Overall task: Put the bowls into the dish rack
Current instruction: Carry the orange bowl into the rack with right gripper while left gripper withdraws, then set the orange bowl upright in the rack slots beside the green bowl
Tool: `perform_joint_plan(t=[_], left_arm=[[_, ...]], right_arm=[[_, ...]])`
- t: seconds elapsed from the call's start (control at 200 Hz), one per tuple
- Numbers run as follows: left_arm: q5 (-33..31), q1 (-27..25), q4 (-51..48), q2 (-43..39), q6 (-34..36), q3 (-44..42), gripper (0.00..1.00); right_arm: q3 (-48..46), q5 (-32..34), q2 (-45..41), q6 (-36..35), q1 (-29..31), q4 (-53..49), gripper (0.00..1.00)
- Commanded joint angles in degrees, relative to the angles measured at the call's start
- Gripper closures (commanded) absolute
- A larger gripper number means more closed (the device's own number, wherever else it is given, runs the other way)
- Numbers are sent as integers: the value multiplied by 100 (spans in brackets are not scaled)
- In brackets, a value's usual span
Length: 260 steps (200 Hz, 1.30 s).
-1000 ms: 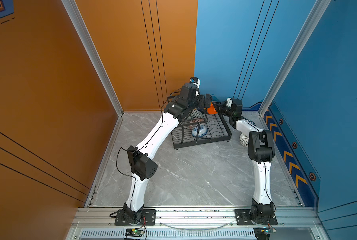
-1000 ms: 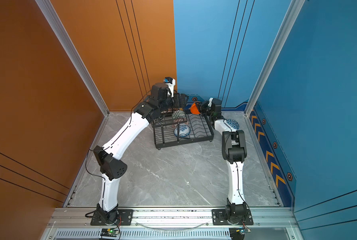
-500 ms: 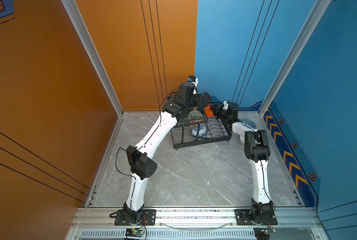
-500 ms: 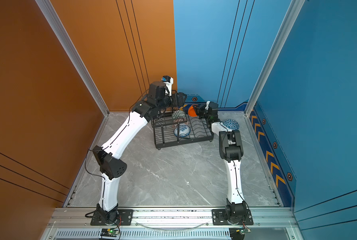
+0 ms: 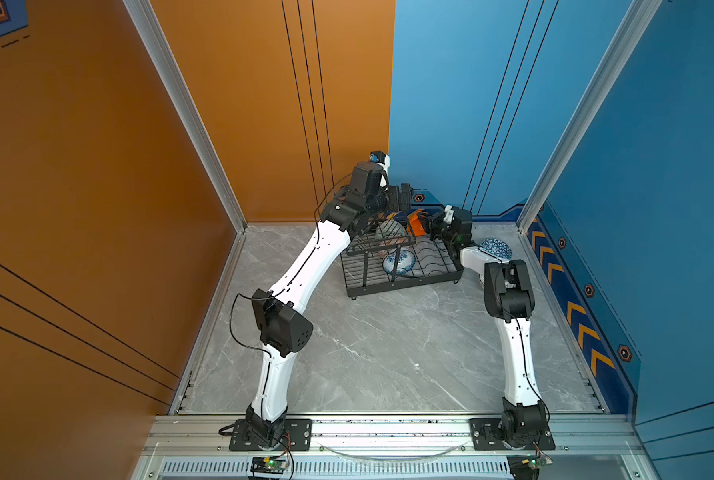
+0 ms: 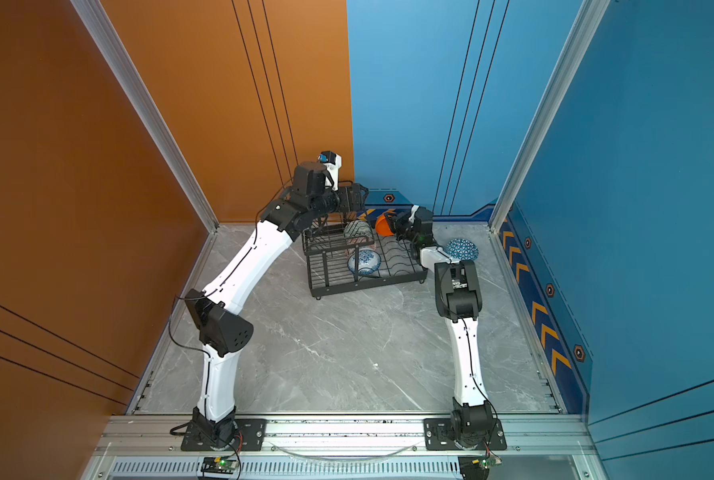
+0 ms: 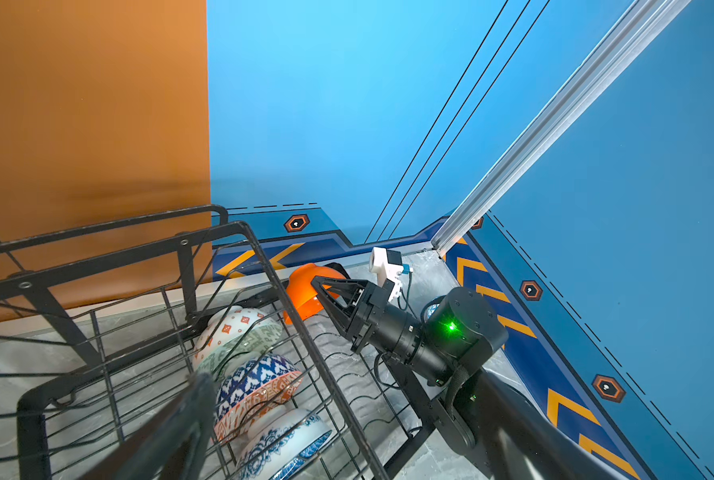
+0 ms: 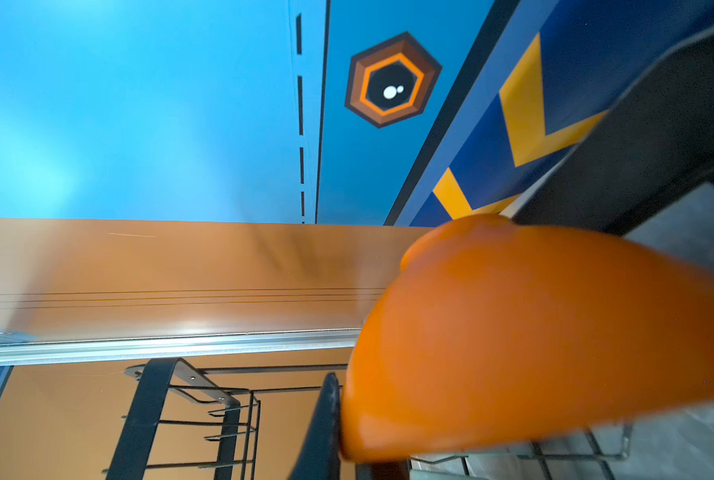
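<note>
Orange bowl [image 7: 303,291], which we hold clenched in our right gripper [image 7: 324,274], at the 1 o'clock corner of the dish rack [image 5: 405,284]; four patterned bowls [image 7: 259,374] stand inside. Our left gripper [image 5: 404,196], jaws released, hovers at 12 o'clock; a triangle-patterned bowl [image 5: 495,248] lies on the floor [image 5: 388,353] at 3 o'clock

1. Both top views are bright, evenly lit and sharp; shadows on the bench [image 5: 388,353] are faint.
2. Right wrist view: the plain orange bowl [image 8: 534,340] at four o'clock blurs (close to the lens).
3. The orange wall [image 8: 189,324] carries a pale sheen.
</note>
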Motion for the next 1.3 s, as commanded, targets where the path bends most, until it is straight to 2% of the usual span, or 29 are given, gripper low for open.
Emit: perform_joint_plan(t=[0.0, 0.285, 0.846, 1.296], left_arm=[[123, 53, -52, 79, -11, 144, 2], [130, 105, -52, 139, -2, 208, 2], [313, 126, -54, 385, -20, 456, 2], [417, 113, -154, 351, -37, 373, 2]], right_arm=[[319, 56, 173, -39, 62, 183, 100], [439, 34, 357, -77, 80, 226, 100], [456, -214, 523, 119, 105, 1237, 100], [-88, -159, 372, 7, 128, 1366, 100]])
